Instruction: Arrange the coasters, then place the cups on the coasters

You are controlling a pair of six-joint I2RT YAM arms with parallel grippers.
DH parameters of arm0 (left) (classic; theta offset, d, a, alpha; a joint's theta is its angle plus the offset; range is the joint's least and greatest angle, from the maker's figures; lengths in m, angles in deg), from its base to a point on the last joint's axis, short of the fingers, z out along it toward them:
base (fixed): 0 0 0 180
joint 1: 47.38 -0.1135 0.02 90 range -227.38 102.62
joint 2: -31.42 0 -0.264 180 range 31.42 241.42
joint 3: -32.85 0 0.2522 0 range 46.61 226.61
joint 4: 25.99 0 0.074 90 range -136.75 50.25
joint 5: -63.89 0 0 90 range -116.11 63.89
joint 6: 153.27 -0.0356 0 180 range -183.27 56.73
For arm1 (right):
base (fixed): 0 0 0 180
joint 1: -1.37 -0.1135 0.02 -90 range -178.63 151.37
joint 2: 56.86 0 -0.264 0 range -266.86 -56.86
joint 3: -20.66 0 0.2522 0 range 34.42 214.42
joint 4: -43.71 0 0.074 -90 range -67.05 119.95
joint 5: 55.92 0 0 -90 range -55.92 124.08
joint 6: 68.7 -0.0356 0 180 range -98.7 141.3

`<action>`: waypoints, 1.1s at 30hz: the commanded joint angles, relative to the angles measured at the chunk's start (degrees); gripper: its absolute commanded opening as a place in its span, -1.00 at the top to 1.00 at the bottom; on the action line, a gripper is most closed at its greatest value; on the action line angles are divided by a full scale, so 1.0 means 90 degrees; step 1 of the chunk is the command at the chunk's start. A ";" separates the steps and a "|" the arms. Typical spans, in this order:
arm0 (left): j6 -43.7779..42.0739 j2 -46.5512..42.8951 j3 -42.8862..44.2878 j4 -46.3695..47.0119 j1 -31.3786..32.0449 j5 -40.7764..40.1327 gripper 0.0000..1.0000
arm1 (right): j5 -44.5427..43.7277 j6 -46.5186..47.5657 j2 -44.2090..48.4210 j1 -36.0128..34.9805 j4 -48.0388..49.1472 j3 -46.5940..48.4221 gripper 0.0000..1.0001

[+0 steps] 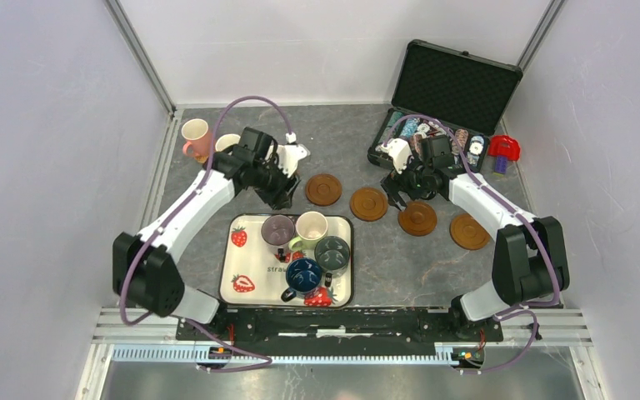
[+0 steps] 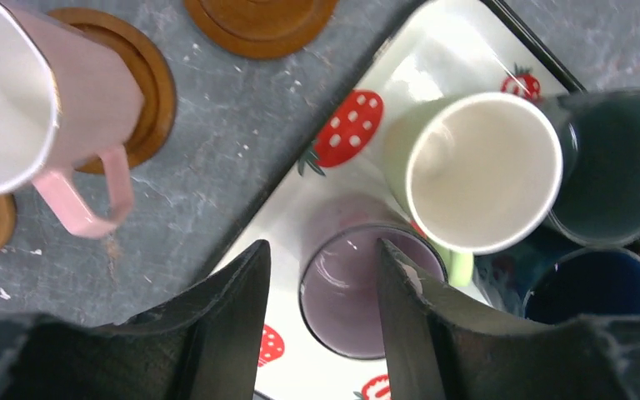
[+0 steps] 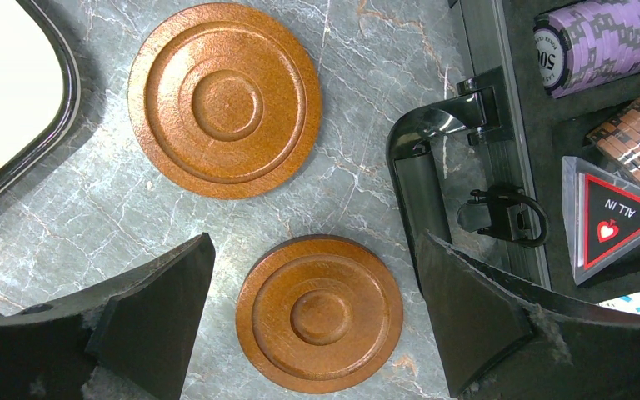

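Observation:
On the strawberry tray [image 1: 246,260] stand a mauve cup [image 1: 277,229], a cream cup [image 1: 311,225], a grey-green cup [image 1: 332,251] and a dark blue cup [image 1: 304,275]. My left gripper [image 2: 321,246] is half open, above the mauve cup. A pink cup [image 2: 33,92] sits on a coaster [image 2: 146,92] at the back left. Several bare coasters [image 1: 368,203] lie in a row. My right gripper [image 3: 315,240] is wide open over one coaster [image 3: 319,312].
An open black chip case [image 1: 446,108] stands at the back right, its latch [image 3: 433,175] close beside my right fingers. A red object [image 1: 504,148] lies beside it. A second cream cup [image 1: 227,142] stands next to the pink one. Enclosure walls run along both sides.

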 commanded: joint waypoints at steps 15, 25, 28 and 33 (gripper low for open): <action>0.0101 0.1686 0.0981 -0.0451 0.0332 -0.0578 -0.07 | -0.0065 -0.0019 0.0177 0.0004 0.0150 0.0049 -0.96; -0.0350 0.1491 0.0372 -0.0699 0.0340 -0.0399 -0.05 | -0.0094 0.0010 0.0175 -0.0001 0.0131 0.0045 -0.96; -0.0585 0.1348 0.0081 -0.0834 0.0335 -0.0467 -0.05 | -0.0102 0.0010 0.0177 -0.0002 0.0133 0.0050 -0.96; -0.0759 0.0850 -0.0456 -0.0920 0.0296 -0.0462 -0.09 | -0.0103 0.0019 0.0192 -0.0002 0.0113 0.0030 -0.96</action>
